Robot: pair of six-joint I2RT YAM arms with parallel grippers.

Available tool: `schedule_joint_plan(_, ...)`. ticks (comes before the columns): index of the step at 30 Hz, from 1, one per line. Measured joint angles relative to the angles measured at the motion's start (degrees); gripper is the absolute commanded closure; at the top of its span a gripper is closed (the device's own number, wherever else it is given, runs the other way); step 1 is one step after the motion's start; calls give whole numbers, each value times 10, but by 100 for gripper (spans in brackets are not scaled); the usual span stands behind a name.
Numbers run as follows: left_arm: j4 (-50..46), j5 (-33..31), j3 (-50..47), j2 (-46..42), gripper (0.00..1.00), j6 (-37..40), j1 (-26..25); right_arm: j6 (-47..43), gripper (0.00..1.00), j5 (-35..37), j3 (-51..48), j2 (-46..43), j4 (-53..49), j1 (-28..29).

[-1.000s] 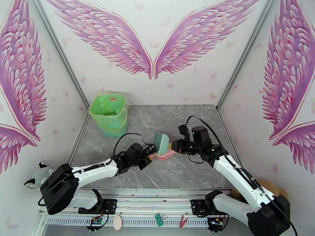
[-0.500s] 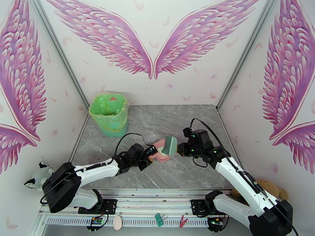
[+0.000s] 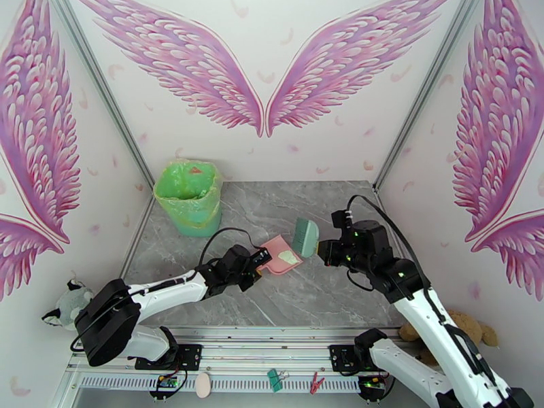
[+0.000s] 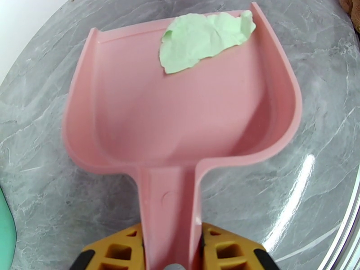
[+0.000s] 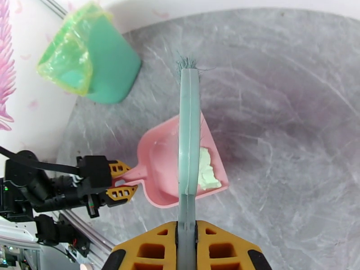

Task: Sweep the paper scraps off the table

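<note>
One mint paper scrap (image 4: 204, 39) lies at dustpan's (image 4: 135, 122) front lip, opp. end from L gripper (image 4: 172, 250), which clamps its handle. R gripper (image 5: 186, 250) pinches brush (image 5: 189, 131) handle, bristles just beside that lip.

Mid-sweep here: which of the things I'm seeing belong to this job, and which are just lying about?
Job: paper scrap in the pink dustpan held by the left gripper; teal hand brush in the right gripper; marble table; green lined bin.
Lying about: grey plush toy, brown plush toy, green binder clip, red clothespin.
</note>
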Motion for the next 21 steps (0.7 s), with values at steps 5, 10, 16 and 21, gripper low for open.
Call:
schedule_joint_plan(5, -39, -20, 27, -18, 100, 2, 4, -10, 100, 33, 10, -27, -17, -5)
schedule_joint_plan(10, -111, -43, 91, -58, 100, 12, 23, -21, 100, 64, 10, -35, -43, -16)
schedule_joint_plan(16, -218, -62, 225, -112, 100, 39, 103, -28, 100, 68, 4, -44, -53, -28)
schedule_joint_plan(21, -313, -108, 355, -123, 100, 66, 161, -28, 100, 66, -6, -50, -56, -35)
